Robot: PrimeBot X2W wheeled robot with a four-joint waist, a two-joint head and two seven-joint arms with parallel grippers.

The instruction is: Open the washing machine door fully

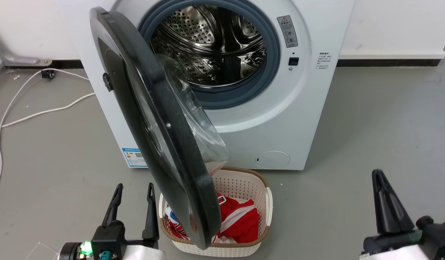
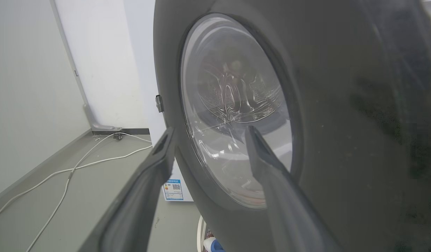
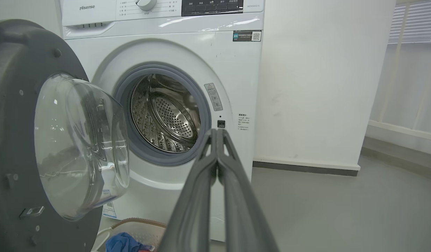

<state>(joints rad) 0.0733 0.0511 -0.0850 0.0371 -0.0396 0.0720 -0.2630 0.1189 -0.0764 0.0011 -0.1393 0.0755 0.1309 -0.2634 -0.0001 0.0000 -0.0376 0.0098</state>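
Note:
The white washing machine (image 1: 280, 119) stands against the wall with its steel drum (image 1: 211, 43) exposed. Its black round door (image 1: 150, 119) hangs on the left hinge, swung out roughly square to the machine front, the clear glass bowl (image 1: 200, 122) facing right. My left gripper (image 1: 133, 187) is open, low and just left of the door's lower edge, touching nothing. In the left wrist view the door's outer face (image 2: 341, 122) looms close past the left gripper (image 2: 208, 131). My right gripper (image 1: 378, 175) is shut and empty at the lower right, and in its wrist view the right gripper (image 3: 217, 130) points toward the machine (image 3: 173, 45).
A white laundry basket (image 1: 267, 202) with red clothes sits on the floor before the machine, partly under the door's lower edge. White cables (image 1: 34, 112) trail across the grey floor at left. Open floor (image 1: 388, 126) lies to the right.

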